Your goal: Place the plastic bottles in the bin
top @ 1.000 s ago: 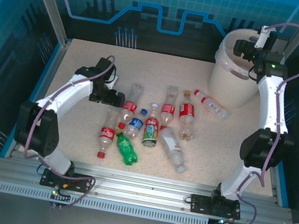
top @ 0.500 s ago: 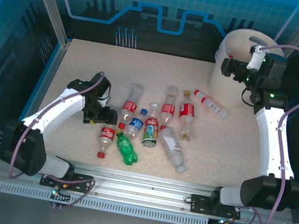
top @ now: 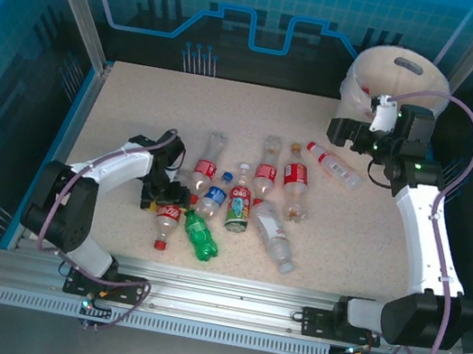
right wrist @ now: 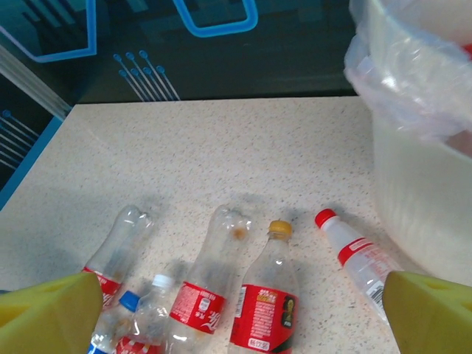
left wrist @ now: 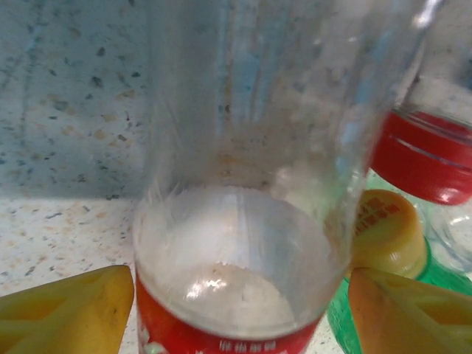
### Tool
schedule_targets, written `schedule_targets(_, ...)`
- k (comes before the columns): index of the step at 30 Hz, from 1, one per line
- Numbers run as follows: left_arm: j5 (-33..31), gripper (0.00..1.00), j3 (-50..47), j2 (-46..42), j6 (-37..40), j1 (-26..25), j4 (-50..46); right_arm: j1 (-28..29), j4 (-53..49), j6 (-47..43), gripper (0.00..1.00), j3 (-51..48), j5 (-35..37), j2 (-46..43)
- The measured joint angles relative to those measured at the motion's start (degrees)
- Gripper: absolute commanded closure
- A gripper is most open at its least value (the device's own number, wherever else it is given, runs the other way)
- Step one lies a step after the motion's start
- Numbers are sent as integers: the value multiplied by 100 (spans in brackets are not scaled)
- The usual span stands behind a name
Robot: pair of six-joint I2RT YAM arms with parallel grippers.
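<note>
Left arm is bent low over the desk (top: 132, 94), at the left edge of the bottle scatter. Left claw (top: 169, 197) is down over a red-labelled bottle (top: 165, 218), which lies flat with its red cap toward the near edge. In the wrist view the jaws are apart, with one yellow finger (left wrist: 70, 310) on each side of the bottle's clear wall, just beside it. Contact not clear. A green bottle (top: 200, 238) lies just right of it, and a yellow cap (left wrist: 380, 228) sits close to the right finger.

Mid-desk, the plastic bottles lie flat in a loose cluster:
- a blue-labelled one (top: 213, 196)
- one with a red-and-green label (top: 238, 207)
- a yellow-capped red-label bottle (top: 295, 180)
- a plain clear bottle (top: 274, 234) nearest the front

Further right a slim red-capped bottle (top: 334, 167) lies alone, near the foot of the bin (top: 359, 102).

Right claw (top: 336, 130) hangs above the desk just left of the bin. Its fingers (right wrist: 48, 313) are spread wide with nothing held. The bin stands upright at the far right corner of the desk, with a clear liner (right wrist: 402, 81) folded over its rim.
</note>
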Motion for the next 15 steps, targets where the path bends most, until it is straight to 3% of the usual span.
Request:
schedule_targets(5, -22, 47, -72, 96, -127, -7, 184, 155, -48, 0, 0, -44, -9, 0)
schedule_targets(15, -570, 50, 564, -153, 33, -39, -17, 319, -94, 42, 0, -173, -109, -66)
